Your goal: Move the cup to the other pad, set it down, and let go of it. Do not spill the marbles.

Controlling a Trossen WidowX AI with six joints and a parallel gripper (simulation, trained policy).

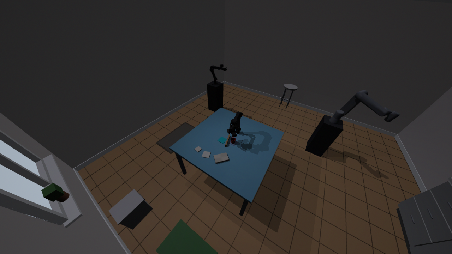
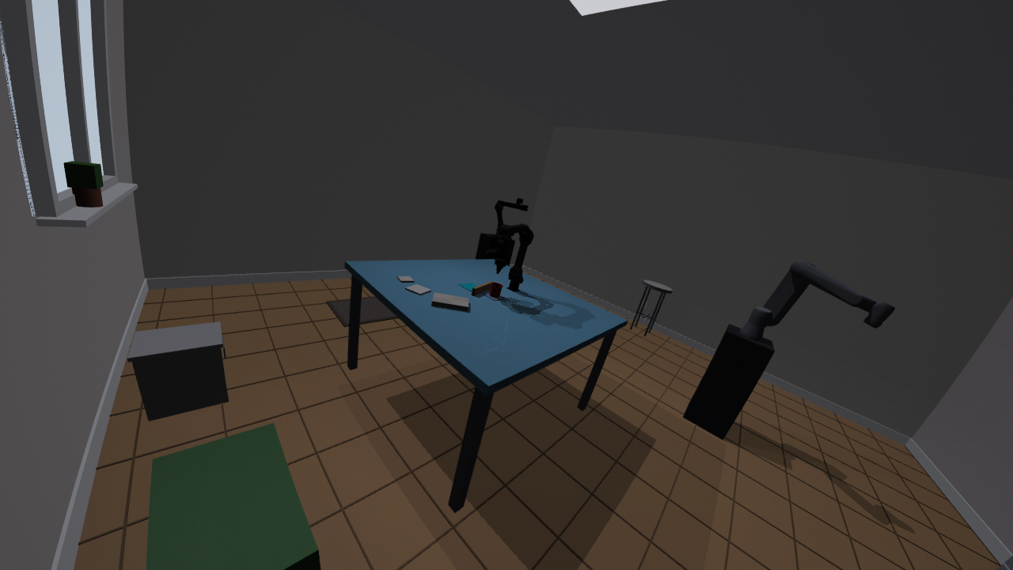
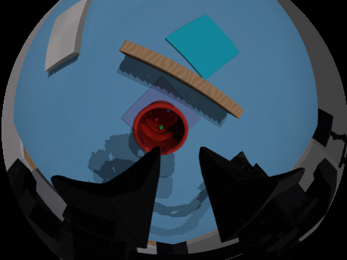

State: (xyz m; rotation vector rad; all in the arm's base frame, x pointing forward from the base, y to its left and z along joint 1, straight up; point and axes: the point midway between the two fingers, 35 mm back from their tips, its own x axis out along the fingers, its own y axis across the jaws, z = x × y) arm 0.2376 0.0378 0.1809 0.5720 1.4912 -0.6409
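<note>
- The red cup [image 1: 233, 140] [image 2: 495, 290] [image 3: 160, 144] looks upright on the purple pad [image 3: 139, 107], at the right of the wooden bar [image 1: 227, 140] [image 2: 482, 288] [image 3: 181, 74] in the top view.
- The teal pad [image 1: 222, 139] [image 2: 467, 286] [image 3: 204, 45], likely the goal, lies across the bar, on its left.
- The jaws [image 1: 234, 135] [image 2: 499, 271] stand apart with nothing clamped between them, above the table [image 1: 240, 176] [image 2: 488, 354] [image 3: 90, 87].
- The step in hand seems to be lining up for the grasp; the carry is not yet begun.
- Next, the jaws should centre on the cup, spread wider if its body needs it, then come down without knocking the rim.
- Marbles [image 3: 160, 127] show inside the cup, but shade makes their count unsure.
- The cup hides part of the purple pad; how high the fingertips hang is hard to judge.
</note>
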